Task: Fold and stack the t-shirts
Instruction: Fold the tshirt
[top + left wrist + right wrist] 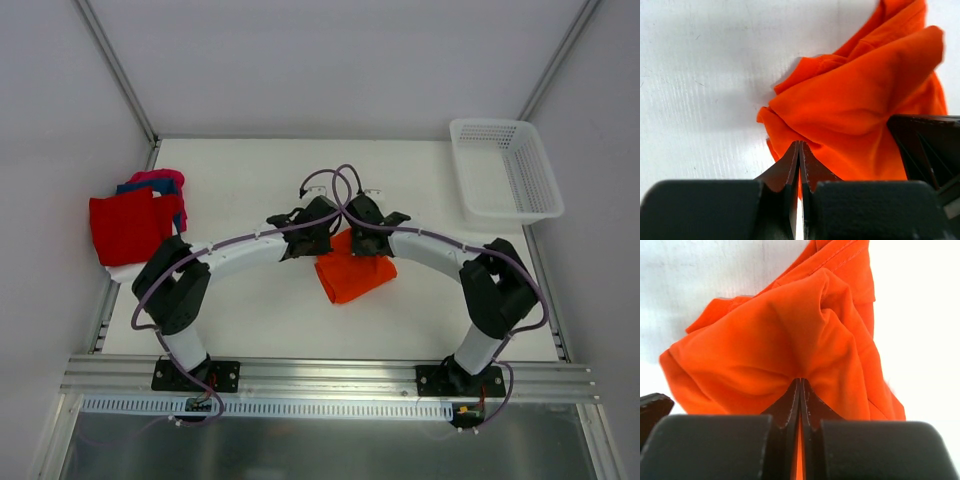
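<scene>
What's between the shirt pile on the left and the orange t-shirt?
Top view: no objects between the shirt pile and the orange t-shirt, just bare table; the left arm's white forearm reaches across above it.

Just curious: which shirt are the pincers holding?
The bright orange cloth t-shirt, pinched by the left pincer and right pincer; the red-topped shirt pile lies apart, untouched.
</scene>
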`<state>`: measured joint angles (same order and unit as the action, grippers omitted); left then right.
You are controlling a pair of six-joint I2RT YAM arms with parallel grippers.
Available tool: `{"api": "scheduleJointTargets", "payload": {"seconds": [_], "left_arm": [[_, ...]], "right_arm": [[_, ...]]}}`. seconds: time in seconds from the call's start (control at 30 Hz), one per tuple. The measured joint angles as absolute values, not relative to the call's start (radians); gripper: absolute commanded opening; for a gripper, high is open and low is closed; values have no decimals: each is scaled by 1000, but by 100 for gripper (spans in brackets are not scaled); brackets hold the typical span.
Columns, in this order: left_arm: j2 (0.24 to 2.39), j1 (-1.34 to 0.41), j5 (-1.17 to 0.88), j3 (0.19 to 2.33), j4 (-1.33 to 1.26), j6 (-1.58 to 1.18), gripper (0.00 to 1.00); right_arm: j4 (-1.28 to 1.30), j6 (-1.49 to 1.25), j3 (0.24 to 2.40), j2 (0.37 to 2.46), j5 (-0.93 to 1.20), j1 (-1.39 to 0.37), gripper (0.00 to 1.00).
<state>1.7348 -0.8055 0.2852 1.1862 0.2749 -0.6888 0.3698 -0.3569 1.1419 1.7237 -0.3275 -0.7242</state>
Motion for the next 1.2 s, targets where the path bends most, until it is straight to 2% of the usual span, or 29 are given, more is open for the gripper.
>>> {"api": "scheduleJointTargets", "payload": {"seconds": [0.57, 1.0, 1.2], "left_arm": [[1642, -847, 296, 1103, 300, -698, 0], [1776, -862, 226, 1112, 311, -701, 0], [1808, -865, 189, 1112, 294, -700, 0]], "right_arm": [[464, -381, 1081, 1488, -490, -826, 0], [473, -413, 1062, 1683, -505, -762, 0], [440, -425, 1042, 1703, -480, -753, 1]]}}
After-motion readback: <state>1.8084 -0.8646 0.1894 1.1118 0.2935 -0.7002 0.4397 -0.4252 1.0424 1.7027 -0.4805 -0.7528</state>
